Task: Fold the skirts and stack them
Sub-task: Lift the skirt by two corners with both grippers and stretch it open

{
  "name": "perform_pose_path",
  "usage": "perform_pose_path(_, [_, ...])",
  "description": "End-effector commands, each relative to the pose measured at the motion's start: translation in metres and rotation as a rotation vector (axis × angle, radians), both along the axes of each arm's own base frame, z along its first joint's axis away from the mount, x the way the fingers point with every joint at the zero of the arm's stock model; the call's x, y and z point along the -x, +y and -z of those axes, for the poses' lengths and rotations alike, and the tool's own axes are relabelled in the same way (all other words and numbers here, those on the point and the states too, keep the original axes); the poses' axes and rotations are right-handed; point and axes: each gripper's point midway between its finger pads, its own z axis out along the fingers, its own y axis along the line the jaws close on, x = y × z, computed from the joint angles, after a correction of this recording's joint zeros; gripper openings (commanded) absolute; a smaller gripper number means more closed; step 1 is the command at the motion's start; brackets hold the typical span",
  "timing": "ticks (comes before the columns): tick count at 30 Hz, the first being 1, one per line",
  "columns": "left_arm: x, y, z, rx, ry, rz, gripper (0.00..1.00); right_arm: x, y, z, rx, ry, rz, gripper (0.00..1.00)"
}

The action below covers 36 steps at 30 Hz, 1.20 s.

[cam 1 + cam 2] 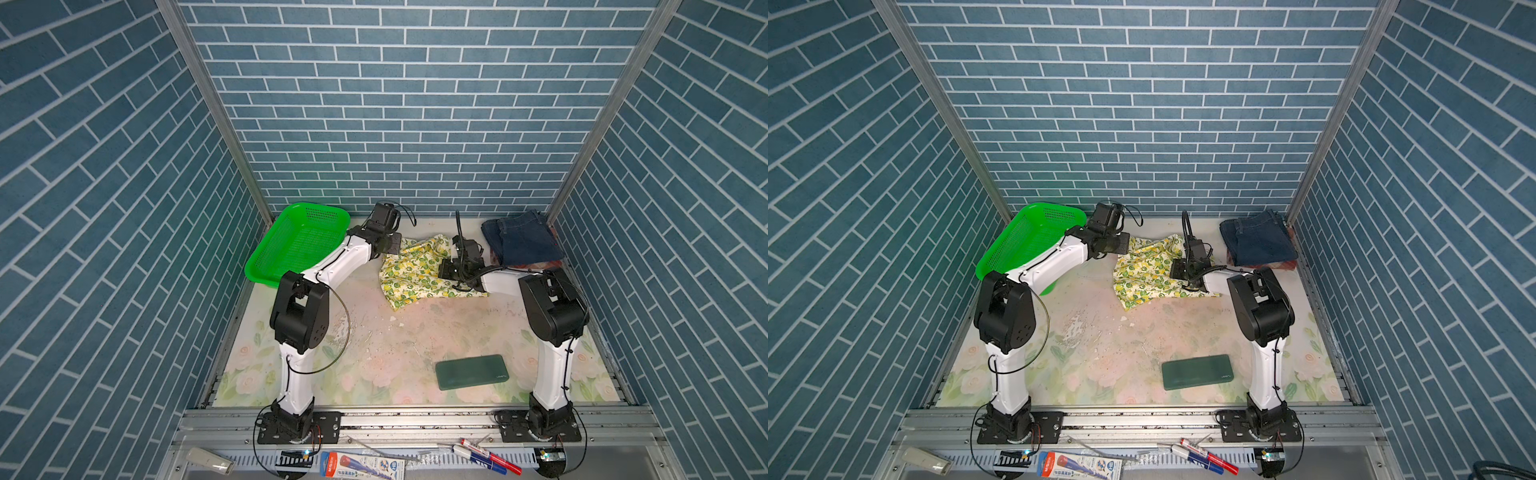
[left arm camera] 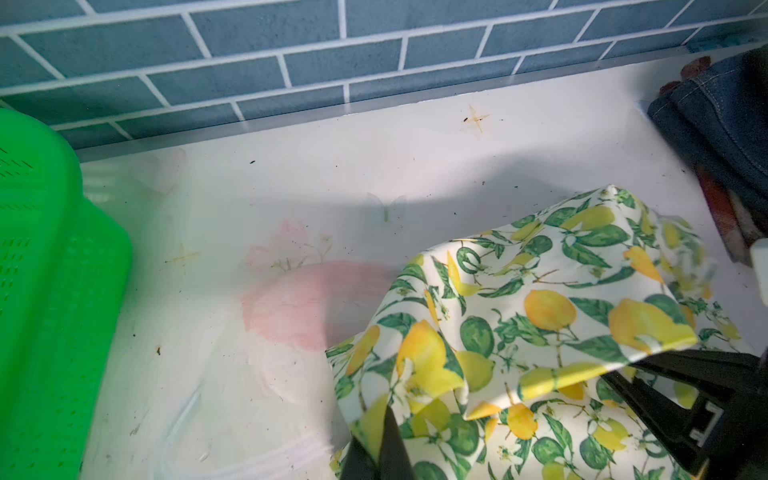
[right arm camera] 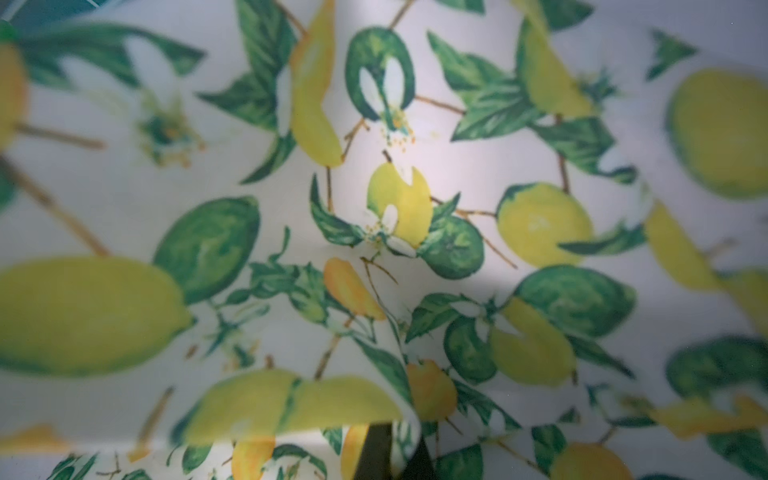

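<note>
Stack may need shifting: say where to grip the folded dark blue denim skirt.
Probably its left edge, from the table's middle: walls close the far and right sides of the folded dark blue denim skirt, lying flat on the rust-red plaid skirt.

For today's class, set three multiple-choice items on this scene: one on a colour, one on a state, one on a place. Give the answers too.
1. The basket is: A) red; B) white; C) green.
2. The lemon skirt is: A) folded in the basket; B) rumpled, pinched by the left gripper and right gripper; C) spread flat, untouched.
3. The denim skirt lies: A) on the plaid skirt, back right; B) in the basket; C) under the lemon skirt.
Answers: 1 C, its mesh is bright green; 2 B, both wrist views show jaws shut on its cloth; 3 A, a plaid edge shows beneath the denim.
</note>
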Motion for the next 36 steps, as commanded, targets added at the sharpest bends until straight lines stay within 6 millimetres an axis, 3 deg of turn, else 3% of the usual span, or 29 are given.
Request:
perform_pose_path(1, [0.0, 0.006, -0.04, 0.033, -0.065, -0.017, 0.0, -0.002, -0.007, -0.065, 0.032, -0.103, 0.007, 0.0])
perform_pose_path(9, [0.006, 0.039, -0.122, 0.093, -0.194, -0.068, 0.0, 0.035, -0.037, -0.183, 0.184, -0.23, -0.086, 0.0])
perform_pose_path(15, [0.036, 0.063, -0.181, 0.103, -0.303, -0.096, 0.0, 0.07, -0.06, -0.264, 0.23, -0.358, -0.099, 0.0])
perform_pose_path(19, [0.059, 0.08, -0.219, 0.138, -0.375, -0.127, 0.0, 0.095, -0.063, -0.307, 0.206, -0.422, -0.122, 0.0])
perform_pose_path(25, [0.097, 0.097, -0.262, 0.184, -0.458, -0.136, 0.0, 0.131, -0.067, -0.345, 0.168, -0.475, -0.153, 0.0])
perform_pose_path(30, [0.119, 0.106, -0.286, 0.201, -0.508, -0.132, 0.0, 0.153, -0.07, -0.36, 0.106, -0.483, -0.152, 0.0])
perform_pose_path(33, [0.11, 0.098, -0.291, 0.209, -0.501, -0.115, 0.0, 0.153, -0.072, -0.359, 0.113, -0.441, -0.137, 0.0])
perform_pose_path(36, [0.084, 0.085, -0.281, 0.203, -0.466, -0.102, 0.0, 0.131, -0.082, -0.35, 0.157, -0.387, -0.082, 0.0])
